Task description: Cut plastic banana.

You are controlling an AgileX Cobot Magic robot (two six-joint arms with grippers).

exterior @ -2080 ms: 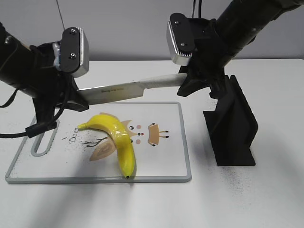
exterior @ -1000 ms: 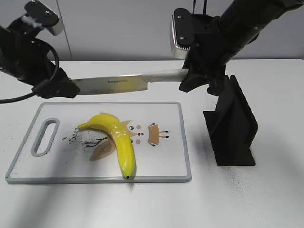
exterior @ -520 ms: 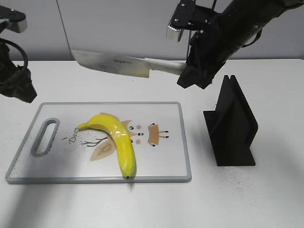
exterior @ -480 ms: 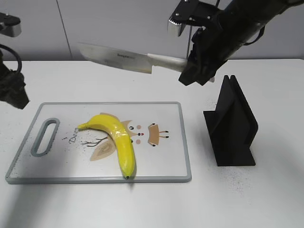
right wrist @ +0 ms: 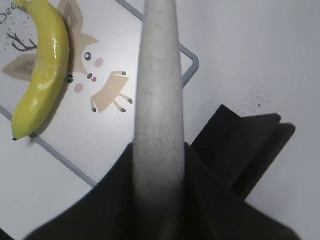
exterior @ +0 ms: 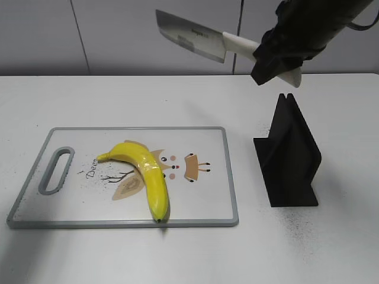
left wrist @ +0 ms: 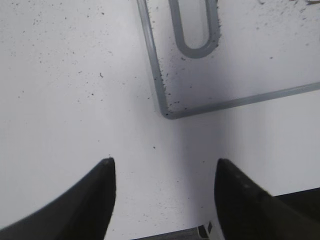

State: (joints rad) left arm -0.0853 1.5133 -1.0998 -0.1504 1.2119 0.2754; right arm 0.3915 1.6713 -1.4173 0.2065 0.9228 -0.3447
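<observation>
A whole yellow plastic banana [exterior: 145, 174] lies on the white cutting board [exterior: 201, 201]; it also shows in the right wrist view [right wrist: 42, 70]. My right gripper [exterior: 278, 56] is shut on the pale handle [right wrist: 157, 100] of a knife [exterior: 192, 36] and holds it high above the table's back, blade pointing left. My left gripper [left wrist: 162, 170] is open and empty above bare table, just off the board's handle-slot corner [left wrist: 165, 107]. The left arm is out of the exterior view.
A black knife stand [exterior: 290, 157] stands right of the board, also seen in the right wrist view [right wrist: 245, 145]. The board has a grey rim and a cartoon print [exterior: 192, 167]. White table [exterior: 118, 94] surrounds it, with a grey wall behind.
My right gripper has lifted the knife up and to the right, well above the board. My left arm let go of the blade and withdrew left, out of the exterior view.
</observation>
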